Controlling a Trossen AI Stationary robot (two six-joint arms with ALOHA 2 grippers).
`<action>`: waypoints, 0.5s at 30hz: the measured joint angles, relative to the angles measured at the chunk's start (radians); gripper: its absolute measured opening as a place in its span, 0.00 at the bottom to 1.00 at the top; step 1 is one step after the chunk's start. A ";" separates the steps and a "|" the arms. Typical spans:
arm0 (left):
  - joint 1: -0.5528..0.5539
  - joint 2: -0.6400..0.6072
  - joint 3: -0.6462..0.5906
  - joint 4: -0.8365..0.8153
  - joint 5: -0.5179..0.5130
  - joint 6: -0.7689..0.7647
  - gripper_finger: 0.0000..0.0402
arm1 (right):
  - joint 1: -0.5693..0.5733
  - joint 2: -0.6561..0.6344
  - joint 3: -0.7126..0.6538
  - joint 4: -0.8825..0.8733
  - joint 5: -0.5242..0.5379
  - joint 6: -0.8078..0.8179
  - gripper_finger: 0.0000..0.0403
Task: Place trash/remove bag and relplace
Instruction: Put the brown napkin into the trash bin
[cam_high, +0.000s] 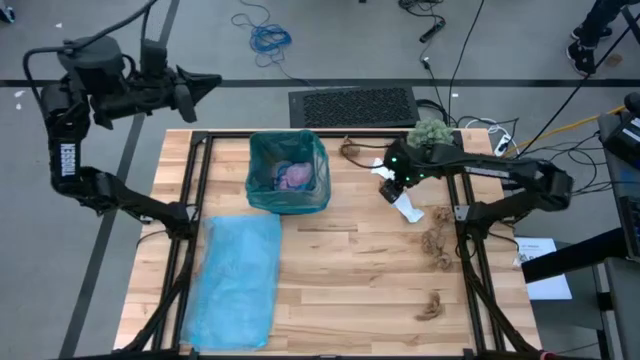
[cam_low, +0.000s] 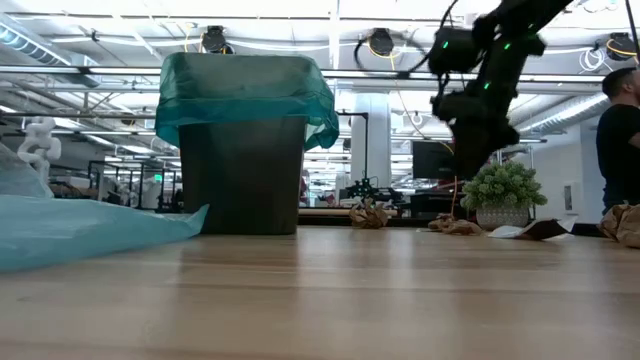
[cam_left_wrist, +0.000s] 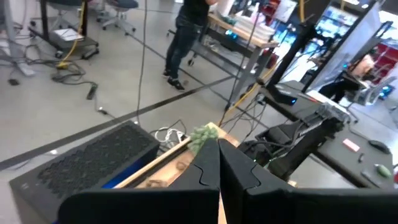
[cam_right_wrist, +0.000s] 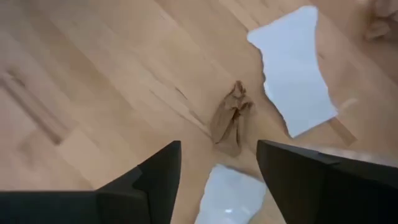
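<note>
Two scraps lie under our right gripper (cam_right_wrist: 217, 168), whose jaws stand wide and empty, so we fear catching the white scrap (cam_right_wrist: 292, 68) together with the brown wad (cam_right_wrist: 230, 118).

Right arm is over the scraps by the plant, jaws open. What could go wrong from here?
The right gripper hangs open over a brown wad with white scraps close on two sides; closing may catch the wrong piece or nudge the wad away. The potted green plant sits just behind that arm and might get bumped. The left gripper waits shut off the table's far left corner.
</note>
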 joint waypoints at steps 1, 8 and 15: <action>0.000 0.000 0.000 -0.008 -0.002 0.000 0.00 | -0.001 0.026 0.000 0.018 0.001 -0.005 0.52; 0.000 0.004 -0.002 -0.028 -0.002 0.001 0.00 | 0.000 0.191 0.001 0.110 0.030 0.000 0.53; 0.000 0.002 -0.002 -0.028 -0.003 0.005 0.00 | -0.001 0.311 0.001 0.134 0.155 0.026 0.42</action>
